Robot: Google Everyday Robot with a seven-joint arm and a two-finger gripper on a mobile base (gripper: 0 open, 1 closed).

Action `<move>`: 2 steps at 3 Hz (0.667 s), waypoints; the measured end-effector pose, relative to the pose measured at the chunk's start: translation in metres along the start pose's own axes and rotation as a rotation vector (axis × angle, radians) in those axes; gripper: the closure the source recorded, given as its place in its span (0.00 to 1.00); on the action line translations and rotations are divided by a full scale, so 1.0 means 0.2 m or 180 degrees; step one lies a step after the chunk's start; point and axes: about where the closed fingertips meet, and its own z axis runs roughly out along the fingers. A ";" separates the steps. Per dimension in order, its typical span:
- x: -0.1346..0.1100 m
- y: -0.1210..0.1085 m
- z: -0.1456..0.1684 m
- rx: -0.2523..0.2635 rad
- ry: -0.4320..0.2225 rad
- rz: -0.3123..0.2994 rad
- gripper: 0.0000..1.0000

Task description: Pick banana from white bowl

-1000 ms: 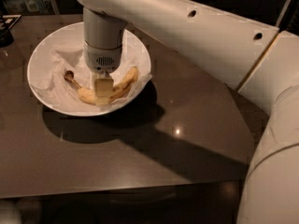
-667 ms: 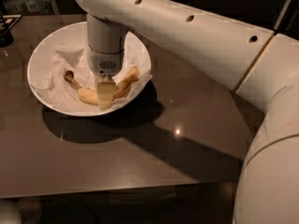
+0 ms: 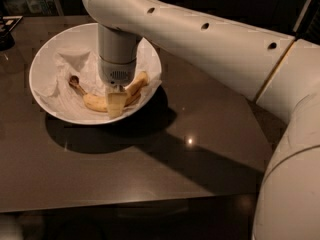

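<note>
The white bowl (image 3: 50,59) stands on the dark table at the back left, lined with crumpled white paper towel. The banana (image 3: 95,102) lies in the bowl's near right part, yellow and curved, with its dark stem tip pointing left. My gripper (image 3: 116,104) hangs straight down from the white arm into the bowl. It sits right at the middle of the banana and hides part of it.
The dark brown table (image 3: 165,159) runs to a front edge near the bottom of the view. My white arm (image 3: 210,49) crosses from the right above the table. A dark object (image 3: 7,31) stands at the far left edge.
My gripper has shifted a little to the right and down into the bowl, over the banana's middle. The bowl and banana have not moved.
</note>
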 end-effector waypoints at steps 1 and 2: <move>0.00 0.00 0.00 -0.0002 0.0002 -0.0001 0.85; 0.00 0.00 0.00 0.0000 0.0002 -0.0001 1.00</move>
